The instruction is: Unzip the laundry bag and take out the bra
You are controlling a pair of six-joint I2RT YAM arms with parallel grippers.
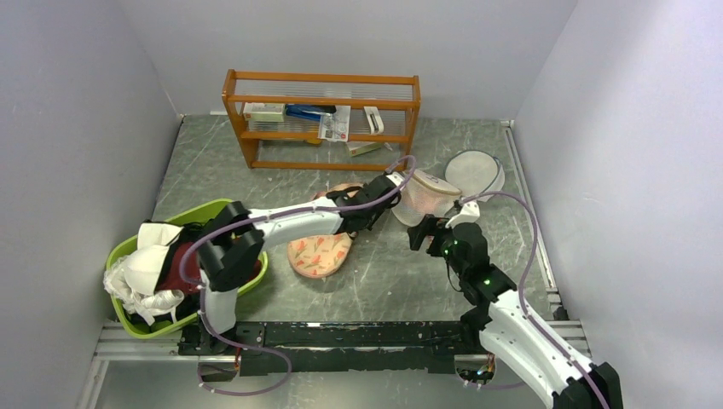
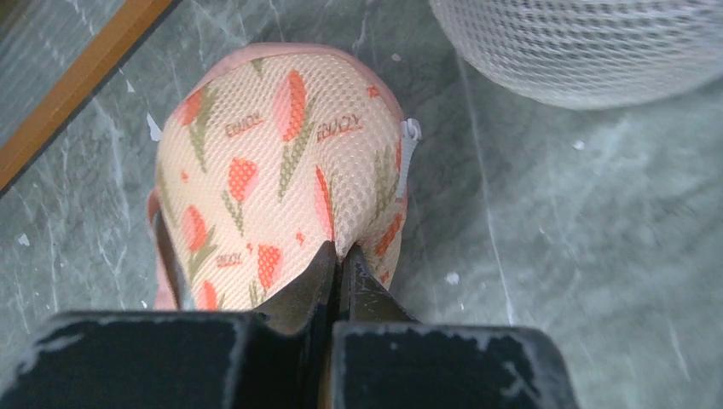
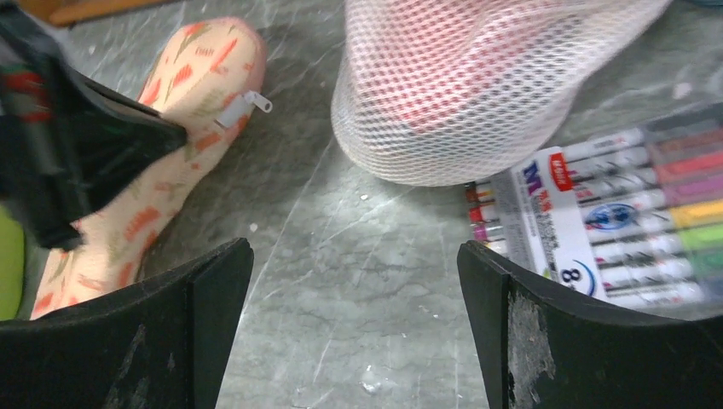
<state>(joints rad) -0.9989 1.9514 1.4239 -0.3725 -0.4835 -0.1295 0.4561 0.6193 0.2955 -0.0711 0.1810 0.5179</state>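
Laundry bag [image 1: 317, 254], peach with a flower print, lies zipped at centre frame, where we see the left gripper [image 2: 341, 256] clenched on its mesh edge. Right gripper [image 3: 354, 251] hangs spread wide nearby, grasping nothing.

We find the flat peach flower-print mesh laundry bag [image 1: 317, 253] near the middle of the grey marble worktop [image 1: 384, 281]. The left end effector [image 2: 341, 254] pinches its far lobe. Just right of that lobe sits the white mesh dome-shaped bag [image 1: 424, 196], and the round white mesh disc [image 1: 474, 170] lies farther right. A clear pack of marker pens [image 3: 597, 213] lies beside the dome. The right end effector [image 3: 354, 281], jaws apart, hangs on the near side of the gap between bag and dome. The orange wooden rack [image 1: 324, 78] stands at the far edge, and the green plastic basket [image 1: 207, 209] sits near left.
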